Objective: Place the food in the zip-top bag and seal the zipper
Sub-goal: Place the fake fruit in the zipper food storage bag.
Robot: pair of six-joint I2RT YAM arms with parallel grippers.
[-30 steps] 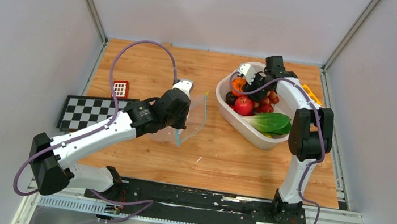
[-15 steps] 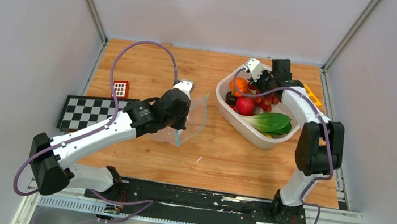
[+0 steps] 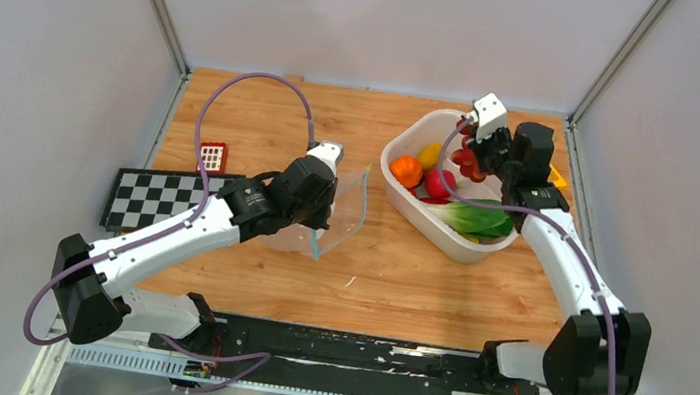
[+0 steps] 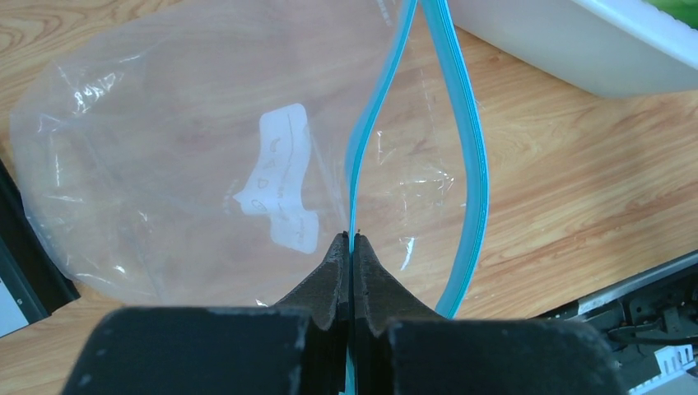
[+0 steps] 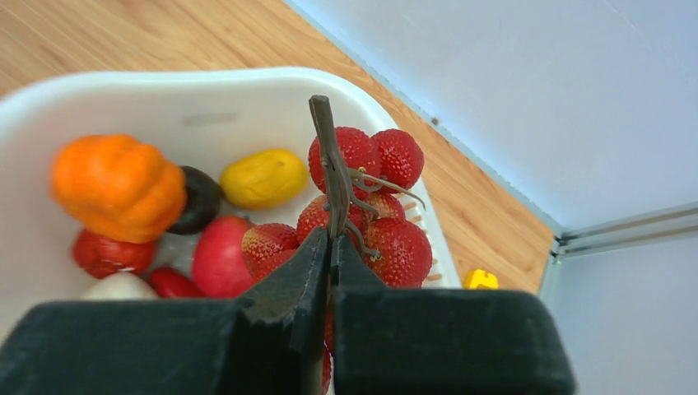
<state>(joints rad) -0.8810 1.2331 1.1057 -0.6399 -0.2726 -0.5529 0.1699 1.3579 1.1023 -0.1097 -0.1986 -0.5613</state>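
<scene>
Our right gripper (image 5: 331,243) is clamped on the red fruit bunch (image 5: 387,239) by its stem (image 5: 323,136), over the far side of the white basket (image 5: 206,86). The tangerine (image 5: 119,185), lemon (image 5: 263,177), apple (image 5: 221,259) and dark piece (image 5: 202,202) lie in that basket. Our left gripper (image 4: 351,247) pinches one lip of the teal zipper (image 4: 360,140), and the clear bag (image 4: 148,140) gapes open left of the basket.

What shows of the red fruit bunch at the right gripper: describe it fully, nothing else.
The red fruit bunch is a cluster of glossy, seed-dimpled red berries, plastic-looking, on a thin brown stem with wiry twigs. The right gripper is shut on that stem, whose tip pokes past the fingertips. The bunch hangs over the far corner of the white basket, near the yellow lemon and red apple; contact with them cannot be told. Some berries are hidden behind the fingers.
</scene>
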